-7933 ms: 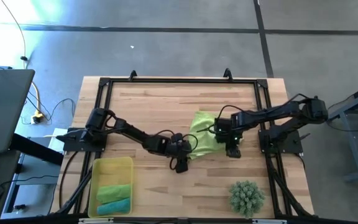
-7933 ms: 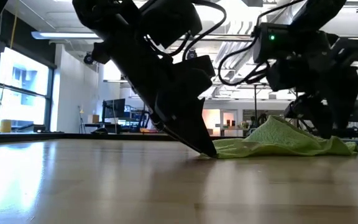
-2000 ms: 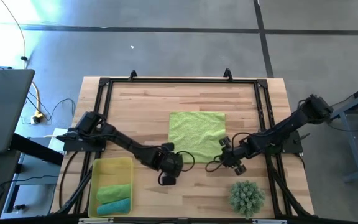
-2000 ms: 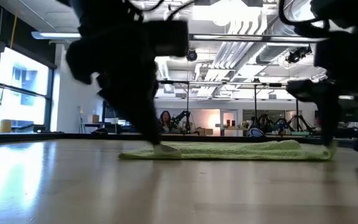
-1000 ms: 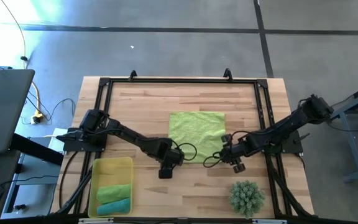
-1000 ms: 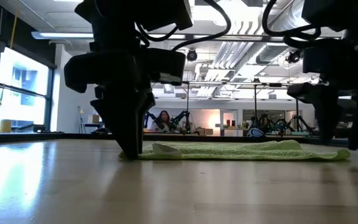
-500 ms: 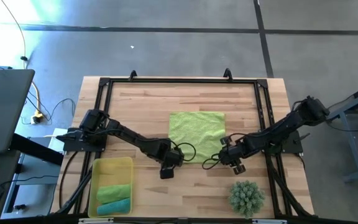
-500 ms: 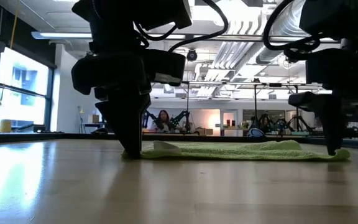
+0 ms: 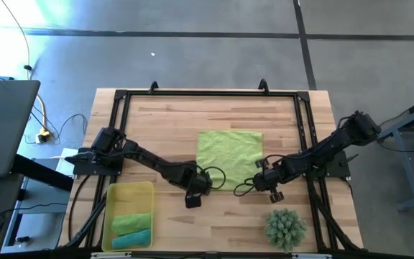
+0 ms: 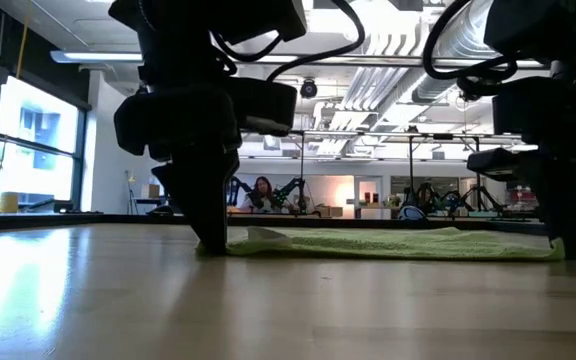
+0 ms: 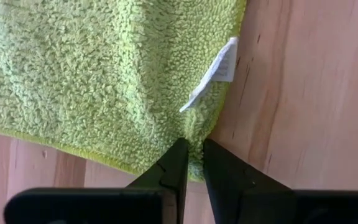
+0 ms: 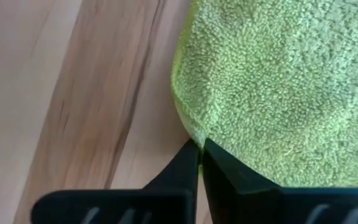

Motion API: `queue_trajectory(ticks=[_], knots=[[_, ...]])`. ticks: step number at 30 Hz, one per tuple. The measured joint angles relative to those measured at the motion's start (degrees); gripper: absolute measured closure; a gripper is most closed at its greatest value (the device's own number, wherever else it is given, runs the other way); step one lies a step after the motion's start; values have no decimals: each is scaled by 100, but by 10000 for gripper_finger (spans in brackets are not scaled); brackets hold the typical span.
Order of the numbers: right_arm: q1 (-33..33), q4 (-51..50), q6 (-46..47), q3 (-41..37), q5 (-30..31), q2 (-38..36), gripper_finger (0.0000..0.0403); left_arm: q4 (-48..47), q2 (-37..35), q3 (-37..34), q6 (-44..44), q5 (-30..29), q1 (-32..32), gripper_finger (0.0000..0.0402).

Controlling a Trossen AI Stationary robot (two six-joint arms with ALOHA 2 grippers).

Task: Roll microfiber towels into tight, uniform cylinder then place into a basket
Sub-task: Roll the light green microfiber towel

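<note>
Left gripper [image 11: 191, 148] pinched on the near hem of the flat lime green microfiber towel [image 9: 229, 157], close to that towel's left near corner and just beside the white care label [image 11: 215, 72]; only a thin fold of pile between the fingers. Right gripper [image 12: 201, 149] likewise clamped, on the hem at the right near corner of the same towel. In the high view, left gripper [image 9: 196, 188] and right gripper [image 9: 264, 180] at the two near corners, towel spread square at mid-table, both arms reaching inward from the table's sides. In the low view, towel [image 10: 388, 243] lying flat against the wooden table [image 10: 268, 310], both grippers down at its edge. Yellow basket [image 9: 113, 193] at the table's left near corner, well apart from the spread towel, already holding a rolled lime green towel [image 9: 132, 222] and a rolled teal towel [image 9: 134, 237] side by side. Spiky green plant [image 9: 286, 227] near the right gripper, apart from the towel. Likely stage: start of the roll on the last towel. Risks, as judged: shallow bites on the hem slipping free once tension comes on; unequal travel of the two grippers skewing the roll into a cone; the label side bunching and loosening the first turn.
</note>
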Motion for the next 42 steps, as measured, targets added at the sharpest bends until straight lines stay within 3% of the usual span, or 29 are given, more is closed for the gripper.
queue_trajectory(ticks=[6, 10, 17, 21, 25, 32, 37, 42], knots=[[-15, -57, 394, 56, 137, -360, 395, -45, -79, 29, 225, 70, -114, 394], [-7, -98, 618, 194, 70, -680, 399, -107, -212, 182, 305, 187, -206, 396], [-6, -108, 1272, 256, -732, -986, 401, -242, -276, 540, 332, 893, -405, 400], [-6, -144, 1359, 258, -969, -1000, 402, -473, -284, 779, 472, 907, -570, 400], [-22, -303, 1227, 258, -722, -1001, 402, -797, -289, 931, 603, 512, -613, 400], [-227, -402, 795, 258, 7, -1001, 402, -1044, -295, 986, 327, -794, -425, 400], [-526, -434, 518, 260, 545, -1001, 402, -1110, -297, 986, 297, -977, -190, 400], [-952, -555, 518, 260, 638, -1001, 402, -1472, -299, 986, 215, -1287, -21, 400]])
